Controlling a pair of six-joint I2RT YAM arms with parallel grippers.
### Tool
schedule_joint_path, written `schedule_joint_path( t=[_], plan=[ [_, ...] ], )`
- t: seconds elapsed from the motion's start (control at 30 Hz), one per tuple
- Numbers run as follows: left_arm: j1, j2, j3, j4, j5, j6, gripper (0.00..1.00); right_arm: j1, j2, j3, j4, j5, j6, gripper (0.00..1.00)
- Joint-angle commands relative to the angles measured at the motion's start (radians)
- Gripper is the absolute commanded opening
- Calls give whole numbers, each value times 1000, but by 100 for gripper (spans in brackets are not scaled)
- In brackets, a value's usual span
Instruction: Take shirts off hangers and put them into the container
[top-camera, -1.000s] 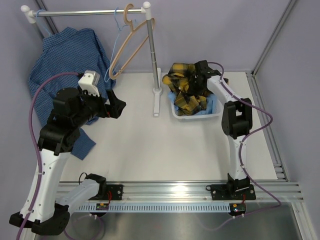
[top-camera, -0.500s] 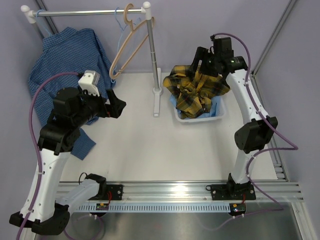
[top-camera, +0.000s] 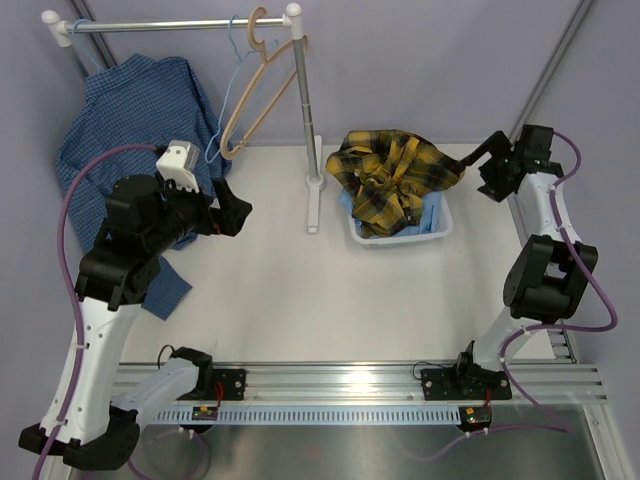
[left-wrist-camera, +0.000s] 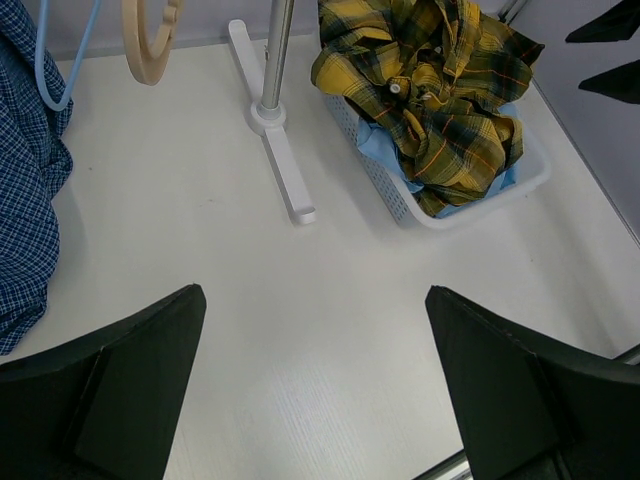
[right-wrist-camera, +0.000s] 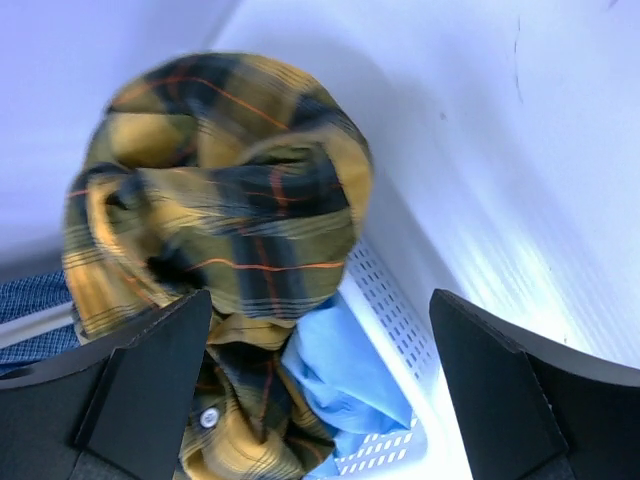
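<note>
Swung clear within the last second, my right arm has let the plaid shirt (top-camera: 395, 175) fall and drawn off from above the basket to the table's right edge, its jaws spreading from nearly closed to wide apart; my left arm has kept its place.

On the white table (top-camera: 260, 290) stands the rack (top-camera: 303, 110), its rail running along the back from the left corner to a post beside the basket. From the left end of that rail hangs the dark blue checked shirt (top-camera: 130, 110), draped down past the table's edge, its lower part hidden behind my left arm; what carries it at the collar is mostly covered.

The plaid shirt lies heaped in a crumpled mound on the container (top-camera: 400, 235), spilling over its far and left rim. Under it, inside the same white basket, lies the light blue shirt (top-camera: 430, 212), showing at the near right corner.

Two bare hangers hook over the rail's right end, close by the post: the tan wooden hanger (top-camera: 255, 95) and, just beside it, the thin wire hanger (top-camera: 232, 70).

My left gripper (top-camera: 235, 208) hovers over the table between the hanging shirt and the rack's foot, fingers spread, nothing between them. My right gripper (top-camera: 483, 170) hangs to the right of the container, apart from it, jaws wide and empty.
</note>
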Motion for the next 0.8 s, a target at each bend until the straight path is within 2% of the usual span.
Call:
schedule_joint_path(
  t=[0.0,0.07,0.4,0.5,0.53,0.6,0.63,0.73,0.77],
  plan=[
    [3,-12,8,31,-1,6,99,1,31,-31,161,-127,57,100],
    [3,-12,7,29,-3,9,99,1,66,-18,173,-149,55,100],
    [3,-38,-5,21,-9,17,99,-2,272,22,433,-311,46,82],
    [3,-46,-10,12,-13,20,99,-2,273,31,489,-350,15,60],
    [3,-46,-12,12,-19,22,99,-1,267,30,498,-351,3,42],
    [3,-49,-15,12,-19,20,99,-2,235,22,509,-351,-41,21],
    [3,-47,-16,14,-18,20,99,-1,217,16,509,-350,-60,2],
    [3,-46,-18,14,-16,20,99,18,132,4,463,-339,-162,0],
    [3,-44,-18,14,-15,20,99,45,111,7,396,-310,-204,0]
  ],
)
